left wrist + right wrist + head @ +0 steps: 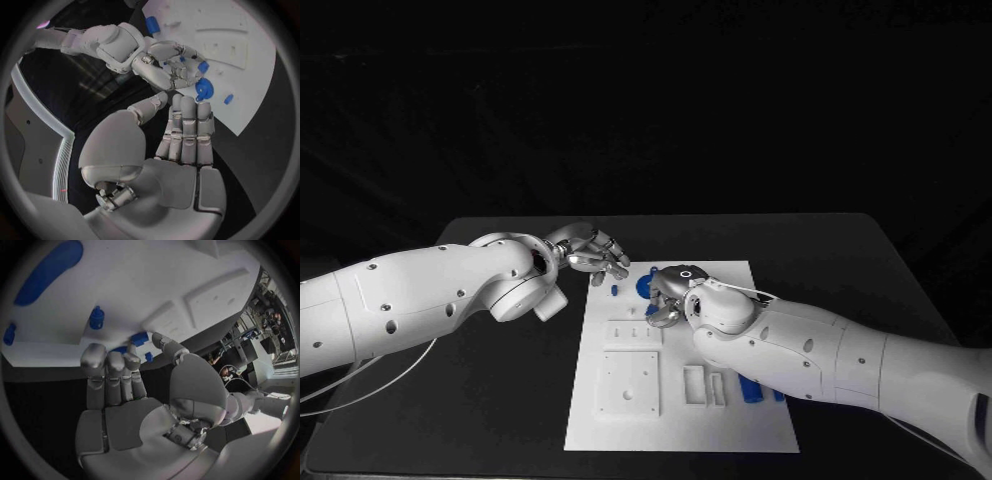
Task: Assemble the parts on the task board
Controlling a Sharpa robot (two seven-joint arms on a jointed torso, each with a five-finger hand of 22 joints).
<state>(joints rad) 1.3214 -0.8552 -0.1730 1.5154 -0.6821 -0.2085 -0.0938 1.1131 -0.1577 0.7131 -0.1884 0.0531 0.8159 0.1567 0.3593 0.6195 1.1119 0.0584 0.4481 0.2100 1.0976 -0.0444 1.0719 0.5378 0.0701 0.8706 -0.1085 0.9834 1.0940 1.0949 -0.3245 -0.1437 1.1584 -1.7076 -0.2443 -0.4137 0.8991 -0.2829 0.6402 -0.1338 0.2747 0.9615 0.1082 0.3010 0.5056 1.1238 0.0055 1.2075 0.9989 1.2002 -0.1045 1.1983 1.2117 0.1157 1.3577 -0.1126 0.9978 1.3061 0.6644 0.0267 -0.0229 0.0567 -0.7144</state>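
parts (pixel 751 388) lie scattered over the task board (pixel 733 425) on the table (pixel 473 420) — we judge assembly barely begun. our left robot hand (pixel 594 253) hovers at the board's far corner, fingers spread, holding nothing. our right robot hand (pixel 672 290) reaches over a round blue piece (pixel 203 89) — whether it grips, we cannot tell.

The far end of the task board (pixel 733 420) is crowded: the right robot hand (pixel 669 290) hangs over it among small blue parts (pixel 646 286), and the left robot hand (pixel 593 255) hovers just off its far-left corner, fingers apart. The right arm lies across the board's right side, covering parts there. The near-left raised blocks (pixel 629 382) stand uncovered, and the black surface (pixel 488 400) left of the board lies open.
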